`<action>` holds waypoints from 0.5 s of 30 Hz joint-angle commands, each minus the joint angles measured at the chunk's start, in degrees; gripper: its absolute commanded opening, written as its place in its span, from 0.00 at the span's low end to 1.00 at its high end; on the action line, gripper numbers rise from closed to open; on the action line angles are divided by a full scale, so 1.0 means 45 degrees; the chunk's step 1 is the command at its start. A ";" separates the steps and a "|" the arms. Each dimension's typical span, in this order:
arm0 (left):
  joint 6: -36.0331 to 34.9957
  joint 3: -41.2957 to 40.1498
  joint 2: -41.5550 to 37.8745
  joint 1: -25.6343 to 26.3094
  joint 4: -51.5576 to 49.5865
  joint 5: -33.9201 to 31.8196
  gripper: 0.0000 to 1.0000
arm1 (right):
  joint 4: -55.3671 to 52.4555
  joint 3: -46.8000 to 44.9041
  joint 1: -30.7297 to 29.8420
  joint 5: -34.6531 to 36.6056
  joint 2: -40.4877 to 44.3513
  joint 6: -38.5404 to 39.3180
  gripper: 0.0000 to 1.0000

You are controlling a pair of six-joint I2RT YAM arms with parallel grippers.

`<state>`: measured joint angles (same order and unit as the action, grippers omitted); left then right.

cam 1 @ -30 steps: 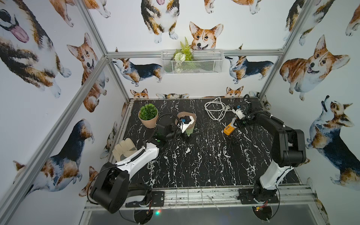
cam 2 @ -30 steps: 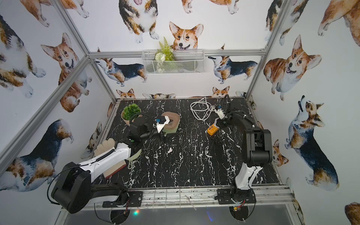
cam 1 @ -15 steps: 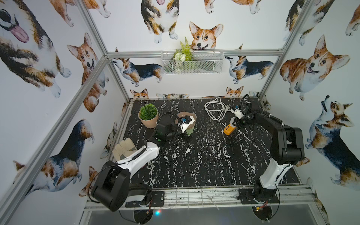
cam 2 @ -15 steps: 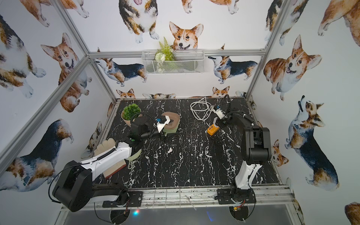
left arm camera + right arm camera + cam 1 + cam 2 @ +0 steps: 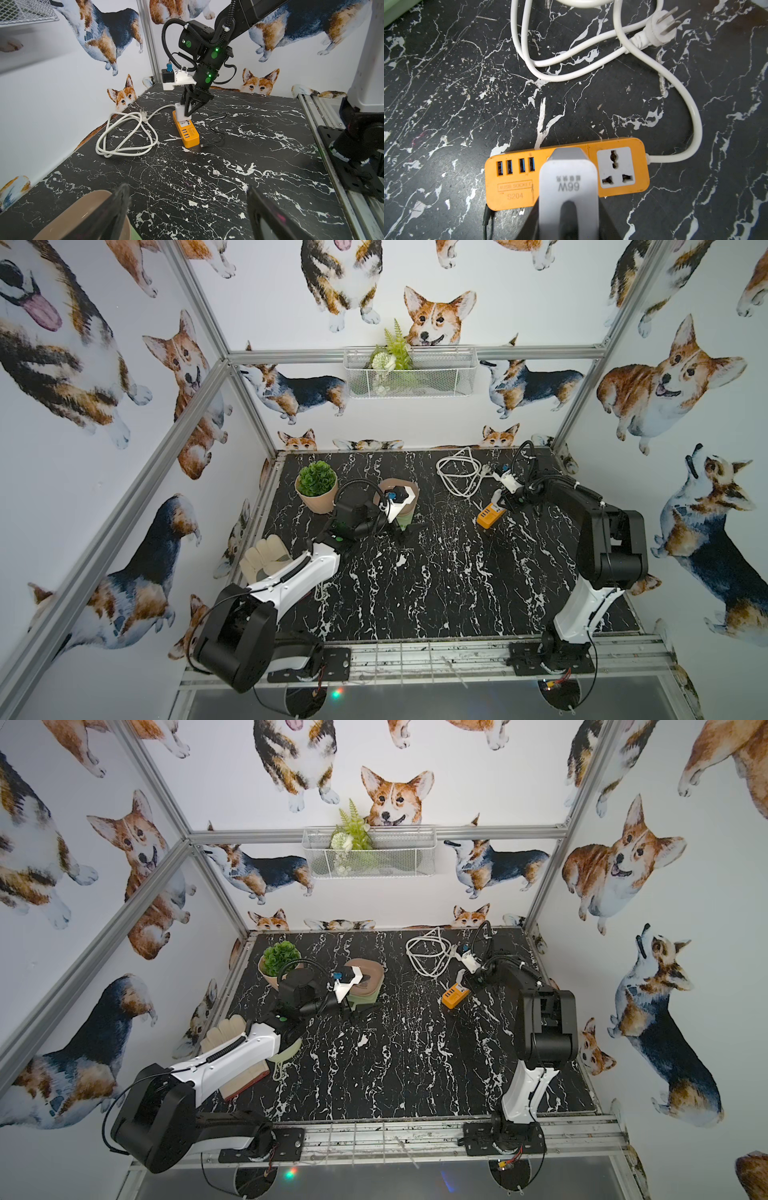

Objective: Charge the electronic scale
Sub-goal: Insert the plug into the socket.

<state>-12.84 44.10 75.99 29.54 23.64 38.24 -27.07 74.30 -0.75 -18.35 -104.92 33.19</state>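
Observation:
The electronic scale (image 5: 405, 514), pale green with a pinkish-tan tray (image 5: 368, 977), stands left of centre in both top views. My left gripper (image 5: 409, 529) is open at its front right side. In the left wrist view one finger overlaps the tray (image 5: 83, 216) and the other is over bare table. My right gripper (image 5: 569, 224) is shut on the white adapter (image 5: 569, 187), held upright on a socket of the orange power strip (image 5: 512, 182). I cannot tell if it is fully seated. A thin black cable (image 5: 216, 128) lies beside the strip, its plug end (image 5: 204, 145) loose on the table.
The strip's white cord (image 5: 457, 472) is coiled at the back, its wall plug (image 5: 660, 27) unplugged. A potted plant (image 5: 316, 485) stands behind my left arm. A glove (image 5: 266, 558), a book (image 5: 245, 1081) and a green pan (image 5: 286, 1056) lie along the left edge.
The right arm has shifted slightly while its gripper stays at the power strip with the adapter. The left gripper and the scale have not visibly moved.

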 commanded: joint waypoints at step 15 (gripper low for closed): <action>0.0059 -0.0147 -0.0147 -0.0017 0.0468 0.0050 0.91 | -0.0526 0.0079 -0.0104 -0.0455 -0.0196 0.0627 0.00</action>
<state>-12.47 43.70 75.61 29.54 23.88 38.20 -27.88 73.95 -0.93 -19.75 -105.19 33.71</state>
